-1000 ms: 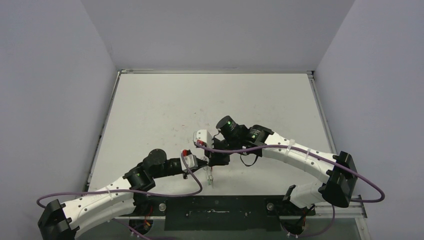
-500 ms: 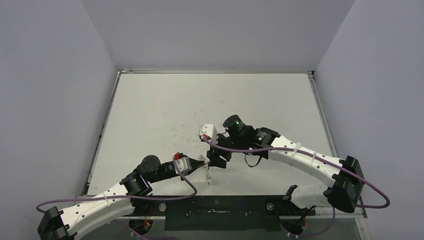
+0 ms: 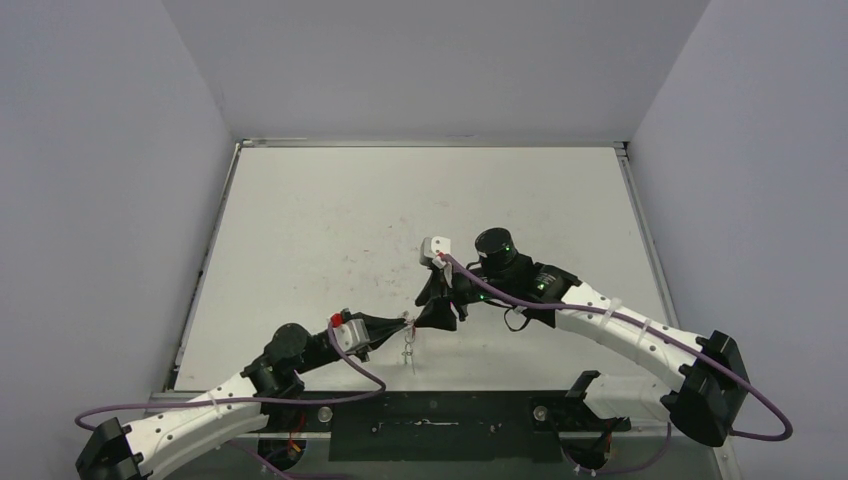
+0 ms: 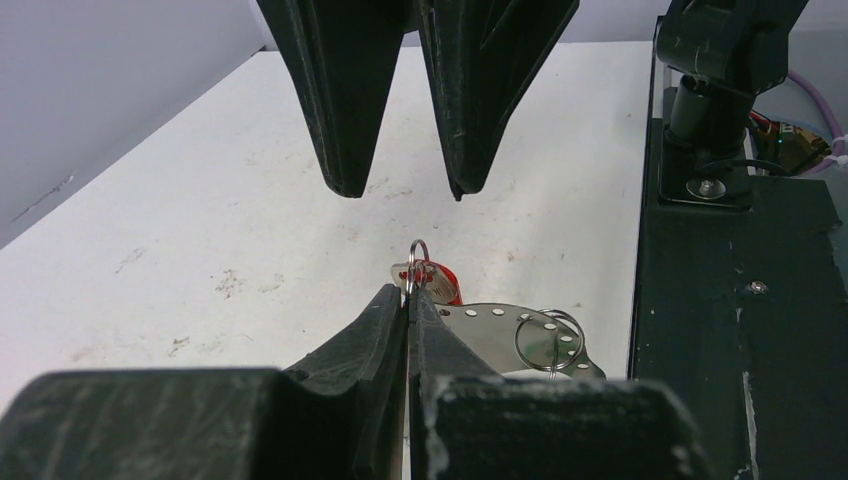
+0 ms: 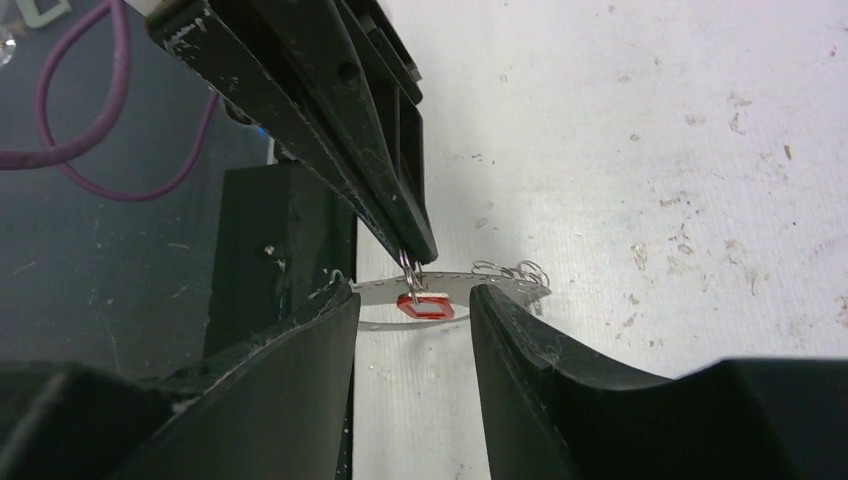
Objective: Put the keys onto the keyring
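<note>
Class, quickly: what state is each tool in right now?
Left tool: closed, pinching the small metal ring.
Right tool: open, holding nothing.

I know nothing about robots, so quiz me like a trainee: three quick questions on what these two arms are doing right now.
1. Multiple choice: what does the left gripper pinch at its tips? A) a small metal ring B) a purple cable C) nothing
2. True or false: the right gripper is clamped on that ring.
3. Short answer: what colour is the tag hanging by the ring?
Key: 1 A. 2 False; its jaws stand apart, not touching it. 3 Red.
</note>
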